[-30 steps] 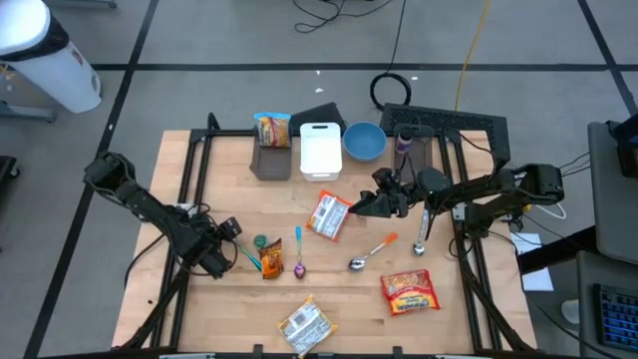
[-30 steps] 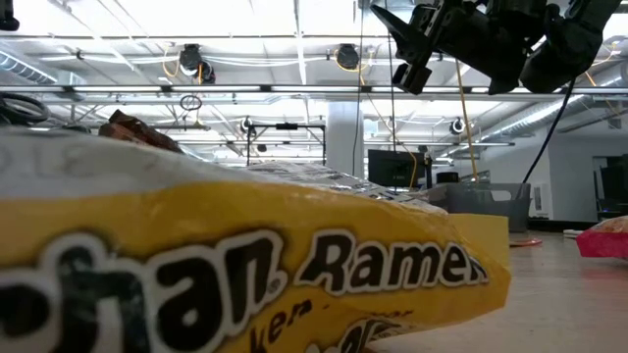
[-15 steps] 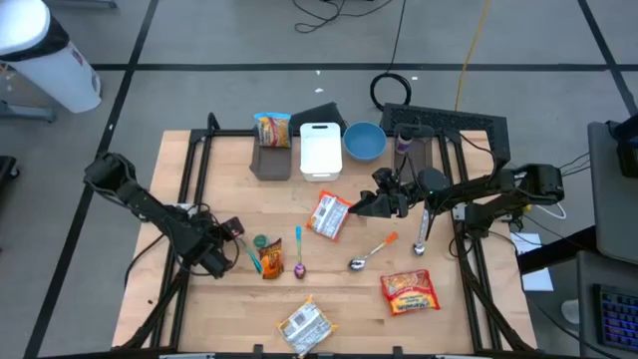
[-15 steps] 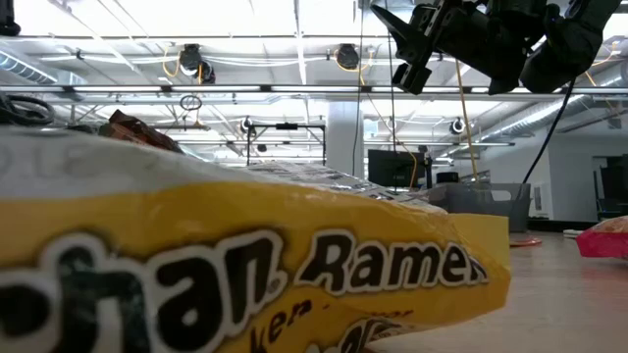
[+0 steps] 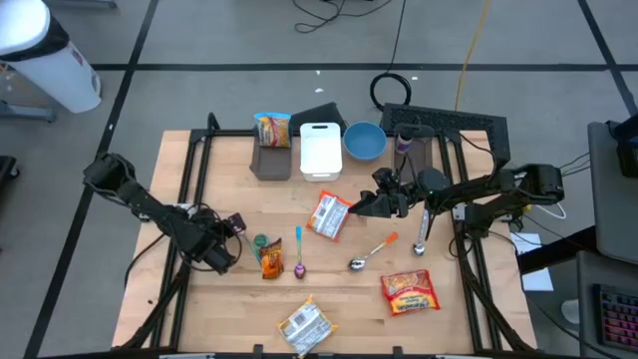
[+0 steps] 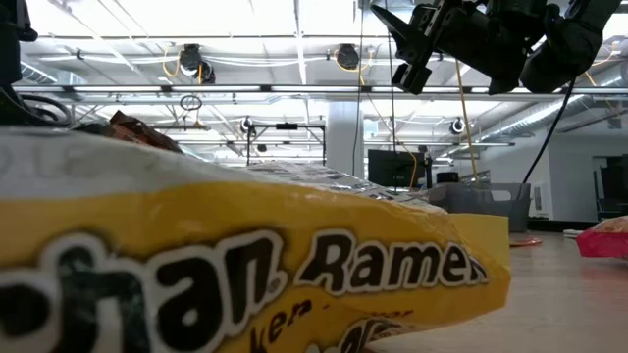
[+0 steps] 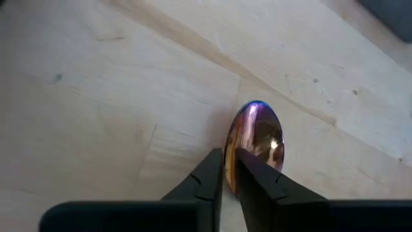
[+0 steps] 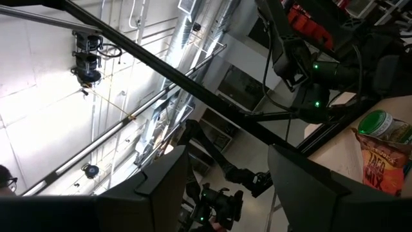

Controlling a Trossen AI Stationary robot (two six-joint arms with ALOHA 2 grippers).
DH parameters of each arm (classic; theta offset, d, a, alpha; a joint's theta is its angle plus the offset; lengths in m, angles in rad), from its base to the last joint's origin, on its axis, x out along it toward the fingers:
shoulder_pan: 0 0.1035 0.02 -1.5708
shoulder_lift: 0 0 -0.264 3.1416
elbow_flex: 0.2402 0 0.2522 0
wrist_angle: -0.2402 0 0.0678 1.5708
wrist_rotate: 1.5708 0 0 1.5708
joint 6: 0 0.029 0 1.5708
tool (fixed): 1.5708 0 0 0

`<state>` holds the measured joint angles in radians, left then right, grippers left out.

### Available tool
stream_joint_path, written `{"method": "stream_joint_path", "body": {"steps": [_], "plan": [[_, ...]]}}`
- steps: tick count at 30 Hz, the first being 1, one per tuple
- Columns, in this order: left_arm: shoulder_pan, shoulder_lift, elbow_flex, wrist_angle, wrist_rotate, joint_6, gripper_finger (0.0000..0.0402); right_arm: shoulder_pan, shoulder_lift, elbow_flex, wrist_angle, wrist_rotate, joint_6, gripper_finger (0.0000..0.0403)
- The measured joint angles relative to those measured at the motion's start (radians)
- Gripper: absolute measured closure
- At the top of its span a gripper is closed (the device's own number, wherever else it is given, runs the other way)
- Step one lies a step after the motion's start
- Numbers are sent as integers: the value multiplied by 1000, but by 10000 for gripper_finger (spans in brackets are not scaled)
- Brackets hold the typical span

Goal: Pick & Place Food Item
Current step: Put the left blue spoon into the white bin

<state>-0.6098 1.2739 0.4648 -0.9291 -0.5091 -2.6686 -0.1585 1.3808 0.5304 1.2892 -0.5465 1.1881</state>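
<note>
Food packs lie on the wooden table point(image 5: 199, 329): a silver-and-red ramen pack point(image 5: 330, 214), a red one point(image 5: 410, 291), a silver-and-yellow one point(image 5: 304, 324) and an orange snack bag point(image 5: 271, 261) beside a green-lidded jar point(image 5: 261, 242). A yellow ramen pack point(image 6: 245, 265) fills the low view. At the table's left, my left gripper point(image 5: 239, 253) point(image 7: 230, 173) points down, shut on a shiny spoon point(image 7: 256, 134). My right gripper point(image 5: 356, 208) point(image 8: 228, 193) point(image 6: 410, 54) hangs open above the table's middle, tipped upward and holding nothing. My left gripper pinches the spoon by its bowl point(image 7: 233, 154) between its two fingers, coming slantwise from above. The iridescent bowl sticks out past the fingertips point(image 7: 212, 169) over the wood. I cannot tell whether the spoon rests on the table.
At the back stand a dark bin point(image 5: 271, 162) with a ramen pack point(image 5: 272, 130), a white container point(image 5: 321, 150) and a blue bowl point(image 5: 365, 141). Other spoons point(image 5: 298, 254) point(image 5: 371, 254) point(image 5: 421, 239) lie mid-table. Black frame rails run along both sides.
My left gripper has swung slightly toward the table's right, closer to the green-lidded jar, and its fingers have come together on the spoon.
</note>
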Motion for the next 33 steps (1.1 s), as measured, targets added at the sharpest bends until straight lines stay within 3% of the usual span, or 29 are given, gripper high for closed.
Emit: {"method": "stream_joint_path", "body": {"steps": [11,17,33], "plan": [[0,-1,1,-24,-2,7,328,0,0,0,-13,1,-3,190],[13,-1,1,-28,-54,35,327,0,0,0,-15,3,-3,190],[129,3,2,18,-34,228,327,0,0,0,-15,3,-3,190]]}}
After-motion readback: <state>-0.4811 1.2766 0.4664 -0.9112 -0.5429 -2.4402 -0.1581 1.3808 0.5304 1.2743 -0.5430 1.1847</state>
